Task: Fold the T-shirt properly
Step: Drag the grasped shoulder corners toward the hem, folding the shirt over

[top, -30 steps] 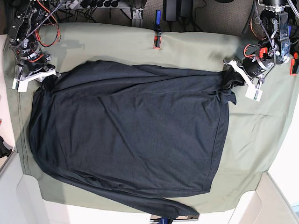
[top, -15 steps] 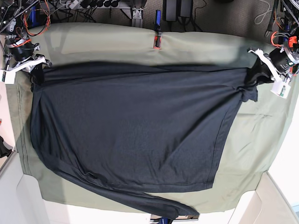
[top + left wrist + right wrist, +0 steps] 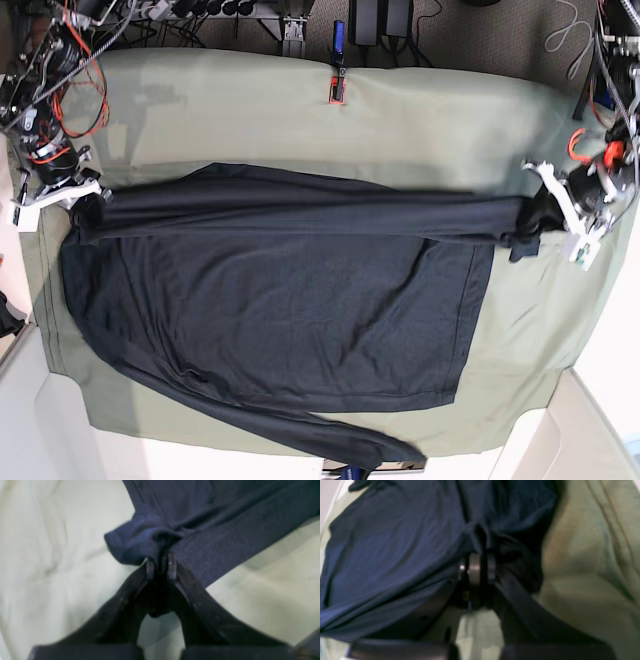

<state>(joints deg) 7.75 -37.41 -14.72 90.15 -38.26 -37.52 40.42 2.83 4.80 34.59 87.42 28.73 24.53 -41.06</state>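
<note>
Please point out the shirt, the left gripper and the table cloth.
shirt (image 3: 280,310), base view, middle of the body.
left gripper (image 3: 161,566), left wrist view, between the fingertips.
table cloth (image 3: 420,115), base view, bare far part.

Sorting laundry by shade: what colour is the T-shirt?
Plain dark navy, no pattern: the T-shirt shows bluest in the right wrist view.

Large dark navy long-sleeved knit T-shirt (image 3: 270,310) lies spread on surface w/ olive-green cloth (image 3: 400,120). Left end effector (image 3: 548,212) clamped on one end of shirt's top edge, right end effector (image 3: 80,200) clamped on opp. end; folded band of fabric stretched taut btwn them. Body of shirt spreads flat below both; one sleeve trails along lower edge, well apart from either. Small red clip (image 3: 337,92) at cloth's far edge.
</note>
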